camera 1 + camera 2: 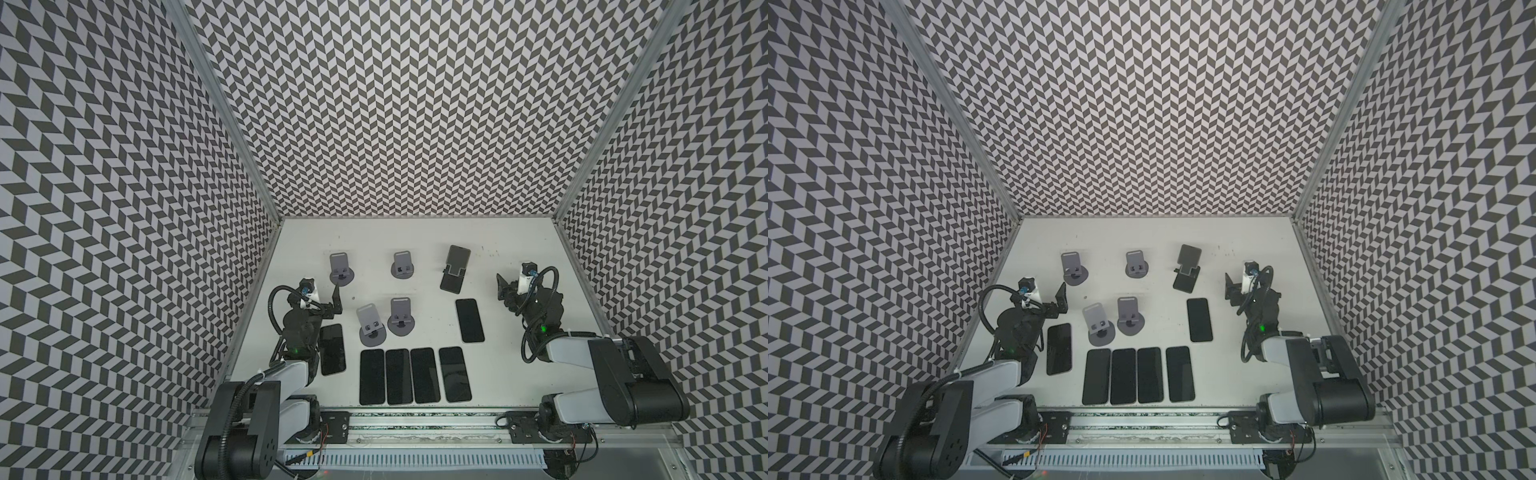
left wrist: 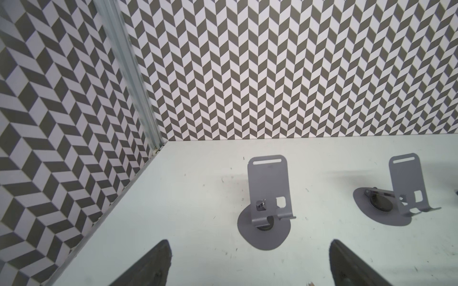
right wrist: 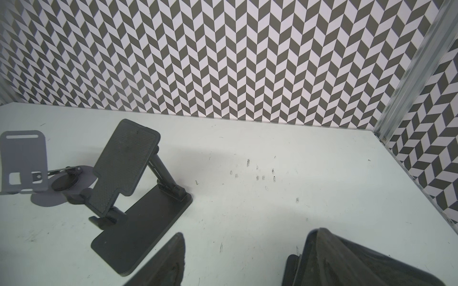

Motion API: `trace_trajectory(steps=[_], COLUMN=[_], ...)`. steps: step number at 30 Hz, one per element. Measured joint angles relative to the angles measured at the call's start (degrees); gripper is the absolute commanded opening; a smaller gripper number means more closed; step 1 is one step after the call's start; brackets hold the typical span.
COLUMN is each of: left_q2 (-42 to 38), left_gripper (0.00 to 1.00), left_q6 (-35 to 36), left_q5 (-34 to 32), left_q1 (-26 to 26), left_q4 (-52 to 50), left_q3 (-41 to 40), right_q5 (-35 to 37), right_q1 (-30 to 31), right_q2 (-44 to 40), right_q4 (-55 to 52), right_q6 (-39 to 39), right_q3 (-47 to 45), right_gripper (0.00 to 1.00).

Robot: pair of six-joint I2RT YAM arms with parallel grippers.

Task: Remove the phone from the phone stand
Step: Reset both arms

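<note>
A black phone stand stands at the back right with its textured plate bare. The nearest phone lies flat on the table just in front of it. My right gripper is open to the right of that stand, with another black object by its right finger and partly between its fingers. My left gripper is wide open at the left, just in front of an empty grey stand. No stand in view carries a phone.
Three more empty grey stands stand mid-table. Several phones lie side by side in a row near the front edge, and one more phone lies beside the left arm. Patterned walls close three sides.
</note>
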Motion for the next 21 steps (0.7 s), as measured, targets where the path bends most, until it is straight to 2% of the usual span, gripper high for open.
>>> trace_trajectory(steps=[8,16,17,18,21], left_q2=[6.9,11.9,12.4,12.8,13.9], left_gripper=[0.99,0.99,0.99,0.99,0.99], left_q6=[0.0,0.0,0.0,0.0,0.0], left_q5=[0.4,0.4,0.4,0.3,0.4], left_q1=[-1.8,-1.8,-1.8,-1.8,-1.8], left_q4=[4.3,7.5,7.8,8.0,8.3], left_q3=[1.7,3.6,3.8,3.9,4.5], right_q5=[-1.5,-1.4,-1.2,-1.0,-0.2], right_q1=[-0.9,-2.0,-2.3,-2.4,-2.6], right_q2=[1.5,4.3,4.7,4.9,5.0], right_q4=[2.2,6.3,6.7,7.1,8.0], right_q6=[-0.2,1.4,1.8,2.0,2.7], right_q3=[0.0,0.0,0.0,-0.1,-0.3], right_gripper=[0.81,0.87,0.91,0.98,1.00])
